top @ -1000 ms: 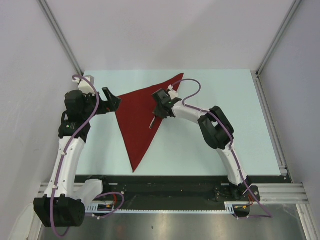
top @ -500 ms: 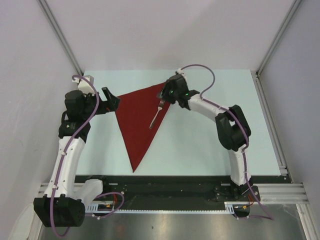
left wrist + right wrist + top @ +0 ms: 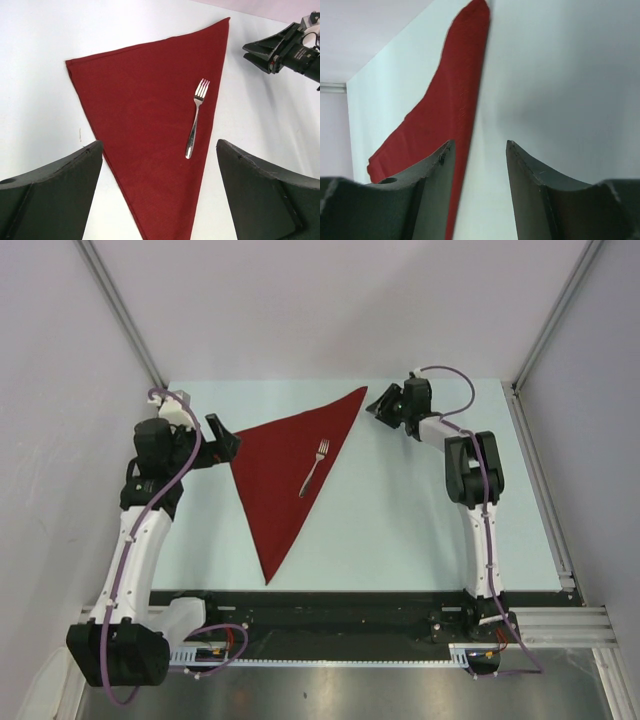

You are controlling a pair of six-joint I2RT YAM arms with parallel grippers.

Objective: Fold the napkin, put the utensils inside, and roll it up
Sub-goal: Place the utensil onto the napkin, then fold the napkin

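The napkin lies flat on the table as a dark red triangle, one tip pointing toward the near edge. On its right half rests the fork, tines toward the far side; the left wrist view shows napkin and fork too. My left gripper hovers at the napkin's left corner, open and empty. My right gripper is past the napkin's far right tip, open with nothing between its fingers. The napkin's edge runs beside its left finger.
Pale blue table with grey walls on three sides. A metal rail runs along the right edge. The right gripper shows at the upper right of the left wrist view.
The right gripper opened, left the fork lying on the napkin, and swung away to the far right beyond the napkin's tip. The left arm has not moved.
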